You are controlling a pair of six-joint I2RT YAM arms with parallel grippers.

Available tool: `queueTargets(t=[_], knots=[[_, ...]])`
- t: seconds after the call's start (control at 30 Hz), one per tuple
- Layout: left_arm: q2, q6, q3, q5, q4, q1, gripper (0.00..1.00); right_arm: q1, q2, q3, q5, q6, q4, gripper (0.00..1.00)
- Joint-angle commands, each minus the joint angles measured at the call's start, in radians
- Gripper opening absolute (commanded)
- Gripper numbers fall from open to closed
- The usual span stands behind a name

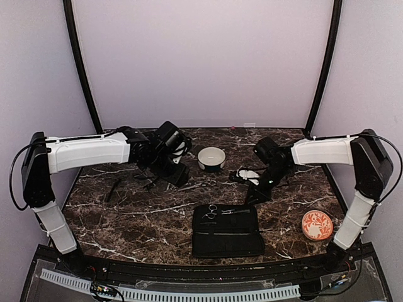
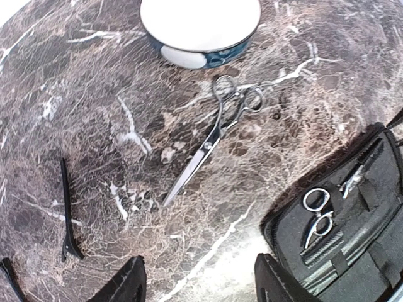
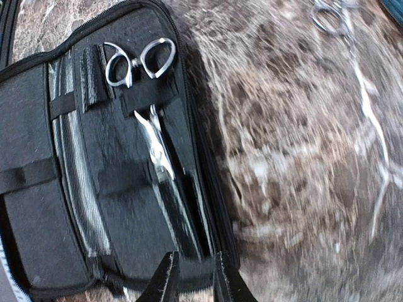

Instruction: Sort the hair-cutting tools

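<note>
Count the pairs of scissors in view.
2. One pair of scissors lies loose on the table near the white bowl; the other pair sits tucked in the open black case. More may be hidden.

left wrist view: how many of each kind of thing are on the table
scissors: 2, the loose scissors and the cased scissors
black clips: 2
bowl: 1
case: 1
total: 6
</note>
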Motion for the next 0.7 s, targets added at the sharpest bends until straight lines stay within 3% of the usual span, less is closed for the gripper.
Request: queueTargets(t=[0.0, 0.47, 0.67], knots=[[-0.049, -0.044, -0.040, -0.028, 0.046, 0.000, 0.59, 0.069, 0.065, 0.050, 0.041, 0.002, 0.027, 0.18], [-0.110, -0.084, -0.142, -0.006, 0.087, 0.000, 0.57, 0.133, 0.173, 0.142, 0.081, 0.040, 0.059, 0.14], [-0.118, -0.071, -0.144, 0.010, 0.084, 0.000, 0.57, 0.132, 0.153, 0.209, 0.011, 0.038, -0.037, 0.13]])
